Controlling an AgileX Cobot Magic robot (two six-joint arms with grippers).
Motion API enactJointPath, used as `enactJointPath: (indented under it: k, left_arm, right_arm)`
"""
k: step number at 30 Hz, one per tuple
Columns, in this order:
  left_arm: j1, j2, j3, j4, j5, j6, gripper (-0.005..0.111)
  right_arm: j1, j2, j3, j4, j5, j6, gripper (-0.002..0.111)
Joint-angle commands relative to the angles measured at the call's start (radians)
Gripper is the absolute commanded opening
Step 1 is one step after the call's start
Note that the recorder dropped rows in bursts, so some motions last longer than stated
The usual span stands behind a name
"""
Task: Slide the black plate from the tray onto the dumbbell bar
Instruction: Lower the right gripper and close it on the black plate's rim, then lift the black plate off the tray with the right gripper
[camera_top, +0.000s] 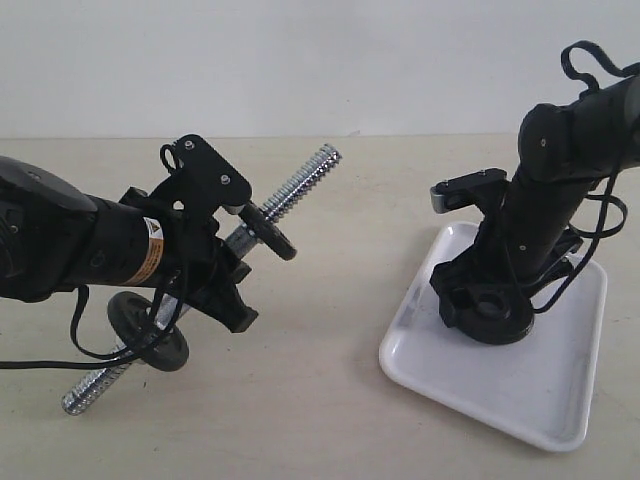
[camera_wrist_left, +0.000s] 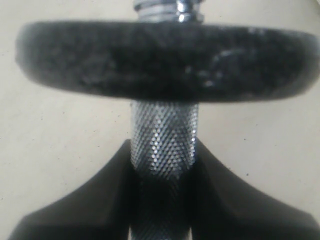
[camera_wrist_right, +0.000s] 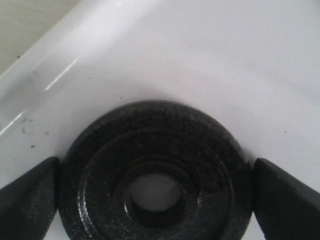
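Left gripper (camera_wrist_left: 162, 172) is clamped on the knurled middle of the dumbbell bar (camera_top: 300, 185), free threaded end pointing to 1 o'clock. Right gripper (camera_top: 490, 302) jaws are closed against the rim of the black plate (camera_wrist_right: 150, 132), which lies flat toward the 10 o'clock corner of the tray (camera_top: 540, 400). Risks: the thin rim slips on lift; a tilted hole snags the coarse thread. The tray lip is close; open table separates the arms

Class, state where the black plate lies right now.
The black plate lies flat on the tray on the exterior view's right, between the right end effector's fingers.
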Motion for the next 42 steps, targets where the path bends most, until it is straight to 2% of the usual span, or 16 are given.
enactJointPath:
  k: [1,12,42]
  left_arm:
    - [-0.001,-0.063,-0.045,0.014,0.046,0.003,0.004]
    - [-0.001,-0.063,-0.045,0.014,0.046,0.003,0.004]
    - [-0.001,-0.063,-0.045,0.014,0.037,0.003,0.004]
  right_arm:
    - [0.009,0.124,0.062,0.127,0.107,0.011,0.001]
    - [0.009,0.115,0.062,0.125,0.079,-0.018,0.000]
    - [0.009,-0.190,0.062,0.139,0.012,-0.046,0.000]
